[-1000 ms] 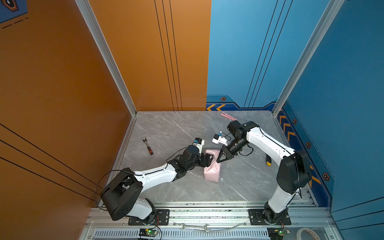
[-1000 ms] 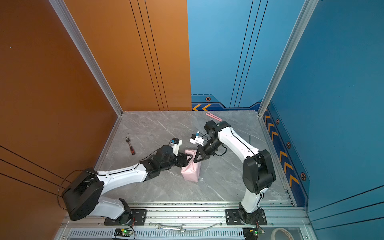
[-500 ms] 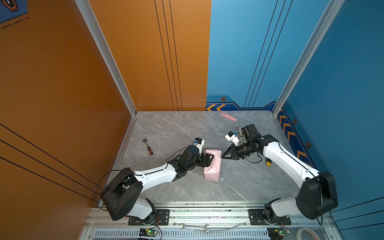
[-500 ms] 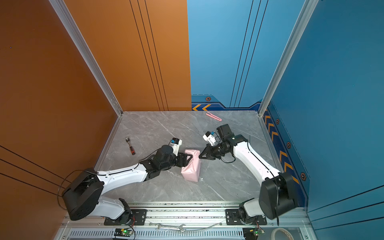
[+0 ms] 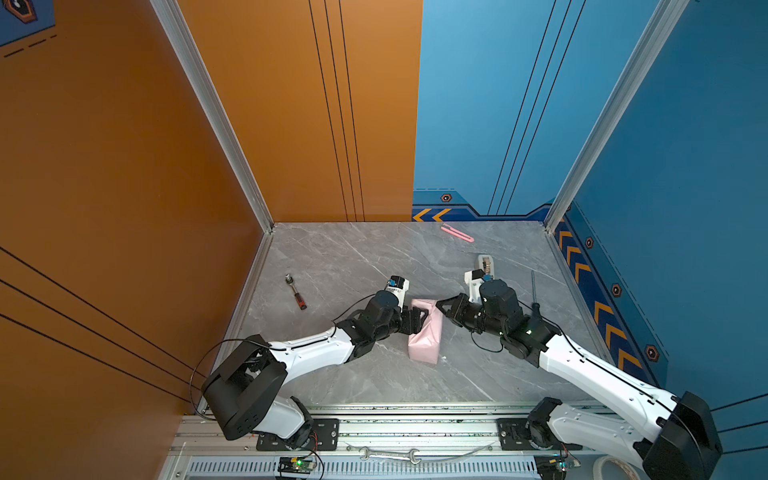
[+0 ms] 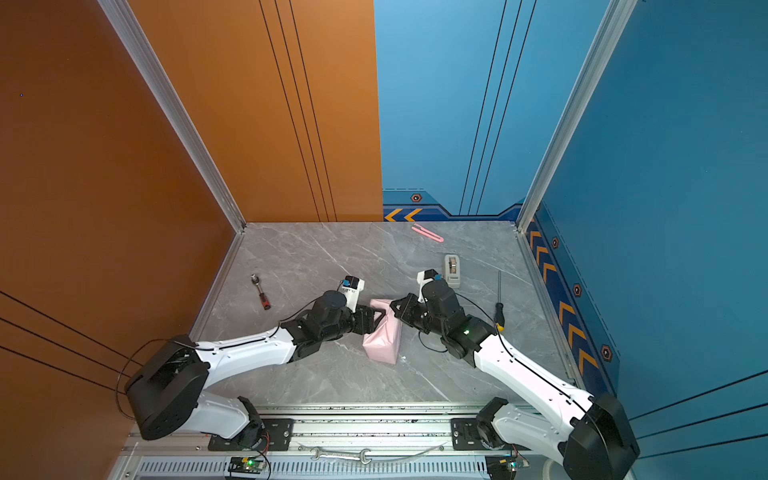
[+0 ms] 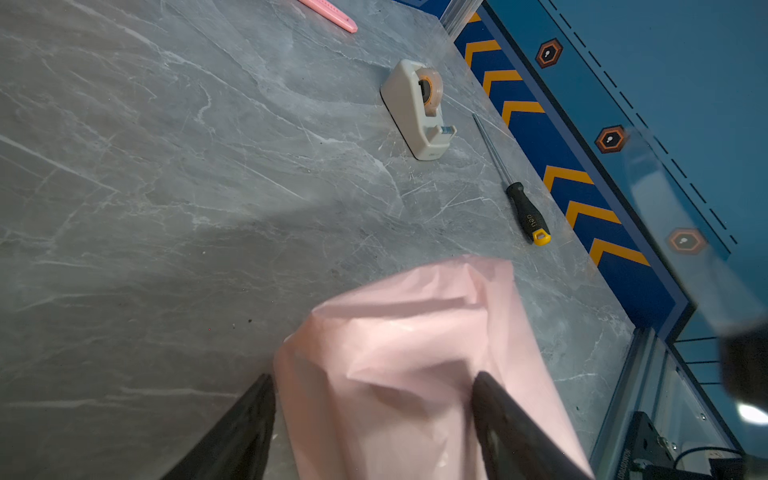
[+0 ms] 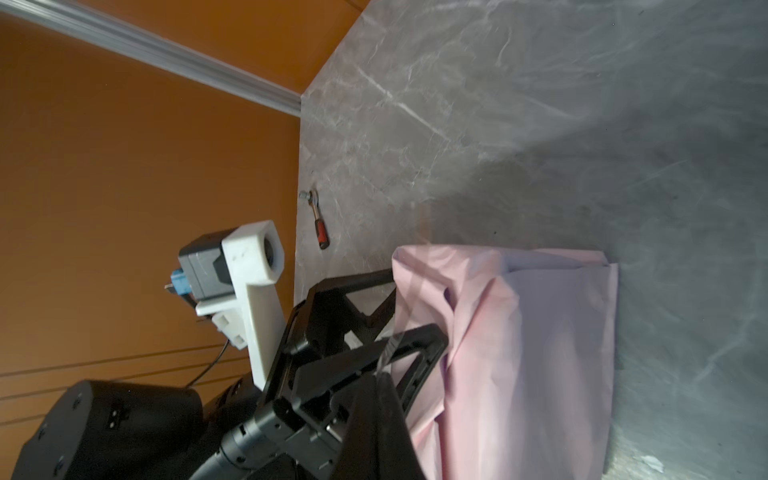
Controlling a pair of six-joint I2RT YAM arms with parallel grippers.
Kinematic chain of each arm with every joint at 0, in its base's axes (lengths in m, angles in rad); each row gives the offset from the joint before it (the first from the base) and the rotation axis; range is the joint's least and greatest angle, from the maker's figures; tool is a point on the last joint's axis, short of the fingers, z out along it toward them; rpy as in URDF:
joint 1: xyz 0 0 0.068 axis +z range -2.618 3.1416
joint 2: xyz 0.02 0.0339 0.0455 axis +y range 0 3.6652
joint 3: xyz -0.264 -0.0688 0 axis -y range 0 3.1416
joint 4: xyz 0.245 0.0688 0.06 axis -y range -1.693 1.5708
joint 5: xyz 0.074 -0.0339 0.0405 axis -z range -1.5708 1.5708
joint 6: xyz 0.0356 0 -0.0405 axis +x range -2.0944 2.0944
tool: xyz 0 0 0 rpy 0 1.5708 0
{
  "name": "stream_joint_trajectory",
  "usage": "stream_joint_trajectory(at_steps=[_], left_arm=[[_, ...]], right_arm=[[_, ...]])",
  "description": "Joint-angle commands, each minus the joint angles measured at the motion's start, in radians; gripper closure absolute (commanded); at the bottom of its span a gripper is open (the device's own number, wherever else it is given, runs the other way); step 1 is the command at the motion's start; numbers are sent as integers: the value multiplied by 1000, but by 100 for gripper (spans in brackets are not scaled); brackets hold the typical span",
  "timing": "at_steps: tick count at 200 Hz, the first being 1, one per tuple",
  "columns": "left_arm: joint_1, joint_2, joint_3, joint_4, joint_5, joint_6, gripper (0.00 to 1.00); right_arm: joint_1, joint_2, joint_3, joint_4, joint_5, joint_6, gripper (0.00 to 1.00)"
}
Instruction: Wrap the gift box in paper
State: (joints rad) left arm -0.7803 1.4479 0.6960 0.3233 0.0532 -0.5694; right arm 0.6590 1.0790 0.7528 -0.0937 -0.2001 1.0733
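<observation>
In both top views the action is mid-table (image 5: 353, 257). The paper (image 5: 426, 332), pink side out, goes right round the box, which is hidden inside and apparently stands on a narrow edge. The left gripper (image 5: 420, 319) has its jaws spread wide across the far end, one on each side, pressing paper to box. My read is that it's pinning the end folds shut and steadying things for sealing. The right gripper (image 5: 439, 305) is pinched tight, tips just beside that same end. Well apart from the work lie one dispenser (image 5: 485, 264), one cutter (image 5: 457, 232) farthest back, one screwdriver (image 5: 534, 295) and one ratchet (image 5: 296, 291).

Over to the left wrist: two black fingers (image 7: 249, 415) flank the creased pink end, and both touch it. Dispenser, screwdriver and cutter lie beyond. A clear streak (image 7: 665, 199) crosses one side, too smeared to name for sure.

Right wrist now: the left gripper's two fingers straddle the wrapped end. From this arm's closed tips a clear strip (image 8: 388, 349) reaches toward the paper. I'd judge it's tape, brought in to fix the flap.

The count: one wrapped box, two grippers, one strip, four loose items on the table.
</observation>
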Motion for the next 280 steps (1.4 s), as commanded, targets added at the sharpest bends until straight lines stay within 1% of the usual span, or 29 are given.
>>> stream_joint_trajectory(at_steps=[1,11,12,26,37,51,70,86,97,100,108,118,149,191,241,280], left_arm=[[6,37,-49,-136,-41,11,25],[7,35,-50,-135,-41,10,25],[6,35,-49,-135,-41,10,25],[6,34,-50,-134,-42,10,25],[6,33,-50,-134,-42,10,25],[8,33,-50,-133,-42,13,25],[9,29,-50,-135,-45,15,25],[10,30,-50,-135,-47,15,25],[9,32,-49,-136,-45,16,25],[10,32,-47,-136,-45,17,25],[10,32,-47,-134,-43,17,25],[9,35,-44,-134,-41,20,25],[11,35,-43,-134,-43,19,25],[11,31,-41,-133,-43,21,25],[11,34,-39,-133,-39,20,25],[12,17,-38,-133,-39,23,25]], right_arm=[[24,-24,7,-12,119,22,100],[36,-9,22,-38,145,26,100],[50,-6,24,-43,146,25,100],[78,25,54,-99,147,16,100],[78,42,58,-90,126,16,100],[76,63,55,-65,79,39,100],[72,75,38,-42,46,71,100],[54,81,-5,37,-8,128,100],[50,96,-29,106,-86,171,100],[20,103,-32,118,-105,178,100],[11,116,-30,131,-151,188,100],[11,121,-23,120,-176,188,100],[4,116,-18,85,-175,193,100],[0,119,-4,-55,-143,159,100],[-18,147,-7,-57,-174,152,100],[-25,169,-7,-72,-177,132,100]])
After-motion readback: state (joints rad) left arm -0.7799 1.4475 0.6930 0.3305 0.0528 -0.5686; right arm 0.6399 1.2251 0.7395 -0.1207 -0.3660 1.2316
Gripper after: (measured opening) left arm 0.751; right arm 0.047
